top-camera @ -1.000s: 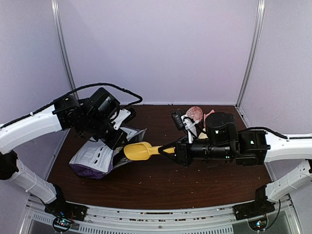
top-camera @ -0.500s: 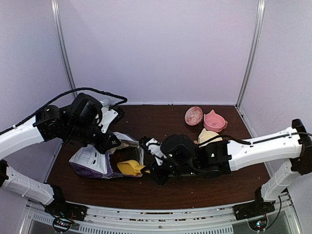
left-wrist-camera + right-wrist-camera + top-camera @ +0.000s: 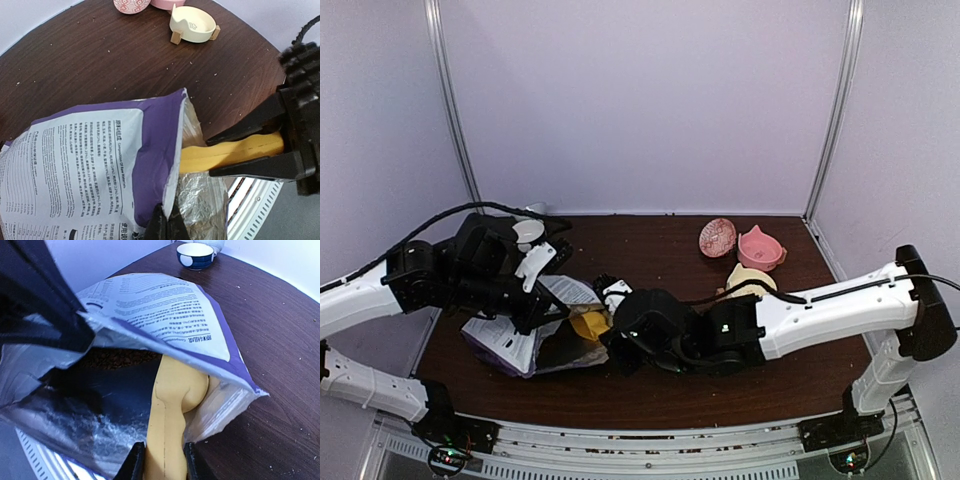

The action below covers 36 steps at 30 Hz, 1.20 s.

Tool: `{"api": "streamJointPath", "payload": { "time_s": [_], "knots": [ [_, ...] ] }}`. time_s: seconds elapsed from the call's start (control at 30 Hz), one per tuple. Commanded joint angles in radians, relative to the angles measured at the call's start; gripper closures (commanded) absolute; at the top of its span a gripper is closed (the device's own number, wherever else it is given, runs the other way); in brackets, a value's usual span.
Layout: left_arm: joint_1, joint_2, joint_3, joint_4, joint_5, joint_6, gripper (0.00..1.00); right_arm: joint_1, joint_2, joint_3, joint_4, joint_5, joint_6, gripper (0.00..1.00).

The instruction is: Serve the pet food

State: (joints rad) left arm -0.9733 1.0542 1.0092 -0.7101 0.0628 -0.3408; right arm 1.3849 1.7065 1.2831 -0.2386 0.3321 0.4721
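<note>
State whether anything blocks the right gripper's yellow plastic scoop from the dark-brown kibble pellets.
Nothing visible. The left gripper holds the purple foil-lined bag open; the yellow plastic scoop in the right gripper is inside the bag, dark-brown kibble pellets beyond.

We get soft, even, cool light from overhead, and shadows on the dark table are faint. In the right wrist view the bag glints on its foil lining, the pet food sits in deep shadow, and the scoop blurs nearest the lens. Both wrist views bend at the edges.
</note>
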Motion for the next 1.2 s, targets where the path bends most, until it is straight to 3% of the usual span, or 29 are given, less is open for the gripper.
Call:
{"api": "streamJointPath", "payload": {
  "time_s": [0.0, 0.27, 0.47, 0.73, 1.17],
  "knots": [
    [-0.017, -0.026, -0.038, 0.028, -0.024, -0.060, 1.00, -0.022, 0.095, 0.054, -0.011, 0.259, 0.110, 0.92],
    [-0.036, -0.002, -0.052, 0.085, -0.048, -0.121, 1.00, -0.034, 0.261, 0.121, 0.094, 0.426, 0.096, 0.92],
    [-0.038, 0.025, -0.043, 0.117, -0.009, -0.128, 1.00, -0.076, 0.357, 0.188, 0.172, 0.399, 0.112, 0.93],
    [-0.038, 0.071, -0.013, 0.132, 0.037, -0.109, 1.00, -0.152, 0.414, 0.203, 0.290, 0.164, 0.193, 0.92],
    [-0.038, 0.078, 0.002, 0.143, -0.027, -0.130, 1.00, -0.219, 0.498, 0.197, 0.568, -0.415, 0.219, 0.92]
  ]
}}
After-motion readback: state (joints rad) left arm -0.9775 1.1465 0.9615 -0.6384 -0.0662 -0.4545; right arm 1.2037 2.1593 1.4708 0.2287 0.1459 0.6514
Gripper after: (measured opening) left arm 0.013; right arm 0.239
